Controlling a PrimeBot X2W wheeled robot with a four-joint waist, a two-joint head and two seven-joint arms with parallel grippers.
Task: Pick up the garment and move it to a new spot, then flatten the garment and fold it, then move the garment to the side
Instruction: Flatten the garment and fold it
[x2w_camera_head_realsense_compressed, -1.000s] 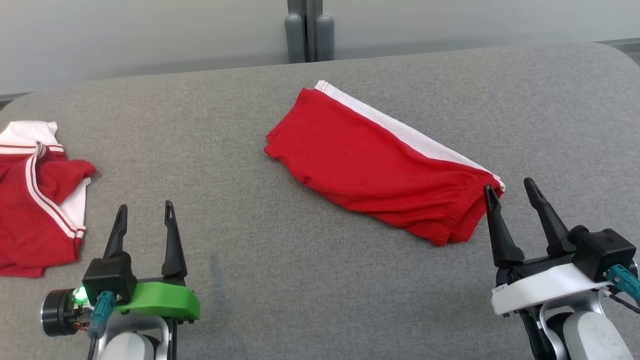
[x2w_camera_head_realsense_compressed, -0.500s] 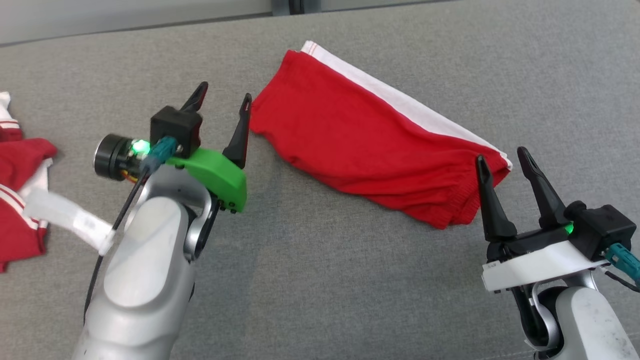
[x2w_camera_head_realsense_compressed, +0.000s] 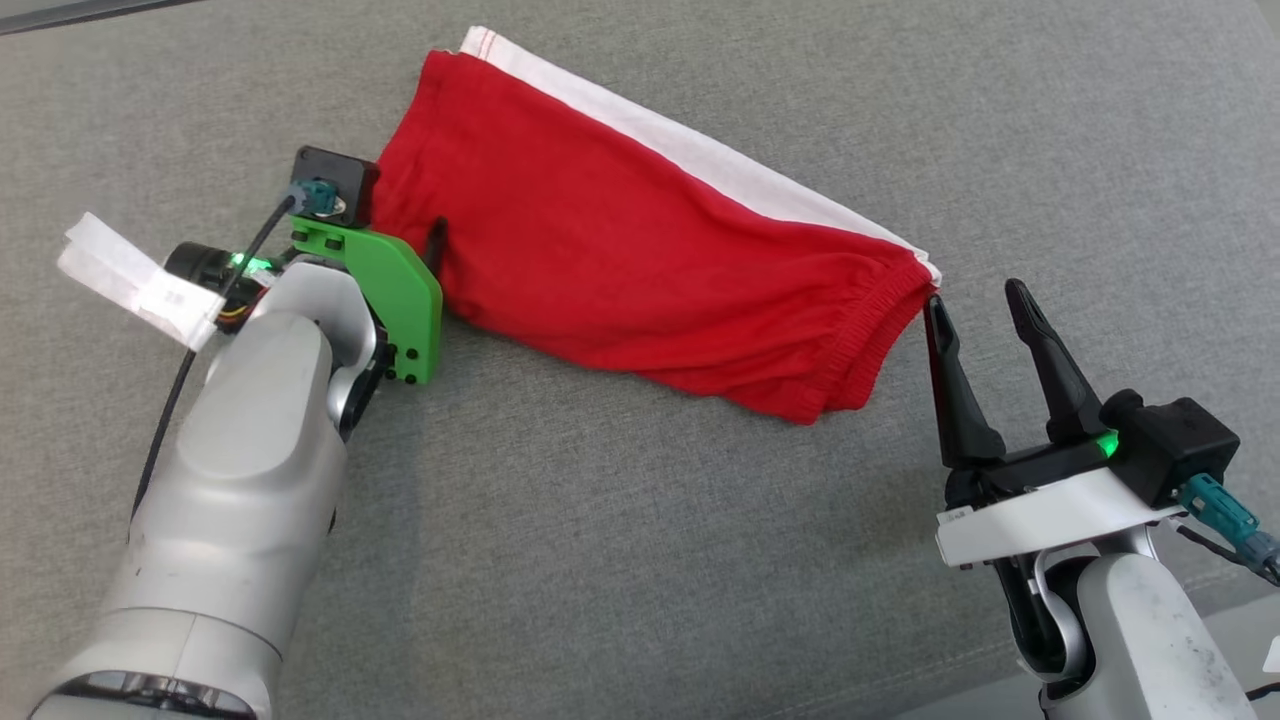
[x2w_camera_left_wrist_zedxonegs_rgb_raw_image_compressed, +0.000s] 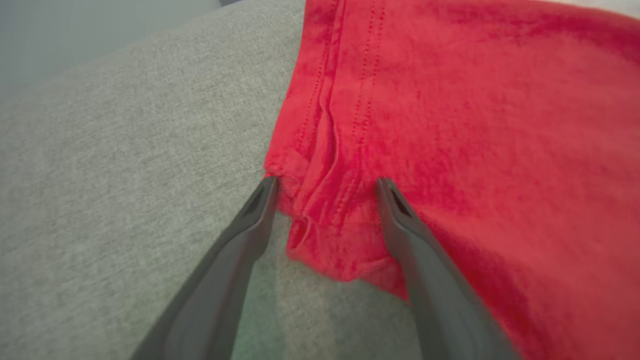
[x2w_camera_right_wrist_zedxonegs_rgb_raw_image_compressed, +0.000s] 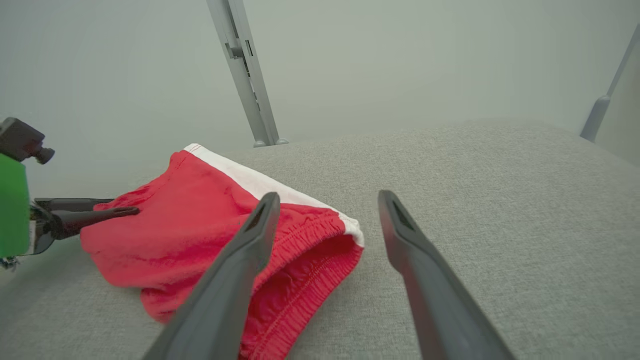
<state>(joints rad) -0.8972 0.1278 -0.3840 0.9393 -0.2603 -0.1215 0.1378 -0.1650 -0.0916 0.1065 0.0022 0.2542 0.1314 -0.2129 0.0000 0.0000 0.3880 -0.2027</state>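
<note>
- Lying across the upper middle of the head view, the red garment (x2w_camera_head_realsense_compressed: 640, 260) with a white band rests on the grey surface (x2w_camera_head_realsense_compressed: 600, 520)
- left gripper (x2w_camera_left_wrist_zedxonegs_rgb_raw_image_compressed: 326, 181), fingers apart, straddles the garment's hemmed corner at centre frame
- right gripper (x2w_camera_head_realsense_compressed: 975, 295), fingers apart, lower right, just beside the elastic waistband

Setting: apparently a robotics laboratory or test cell. The work surface (x2w_camera_head_realsense_compressed: 640, 560) was a broad table padded in plain grey fabric with a rounded far edge. Behind it stood blank pale partition panels (x2w_camera_right_wrist_zedxonegs_rgb_raw_image_compressed: 400, 60) joined by a bare metal upright (x2w_camera_right_wrist_zedxonegs_rgb_raw_image_compressed: 245, 75), with a second slanted post (x2w_camera_right_wrist_zedxonegs_rgb_raw_image_compressed: 598, 114) to one side.
</note>
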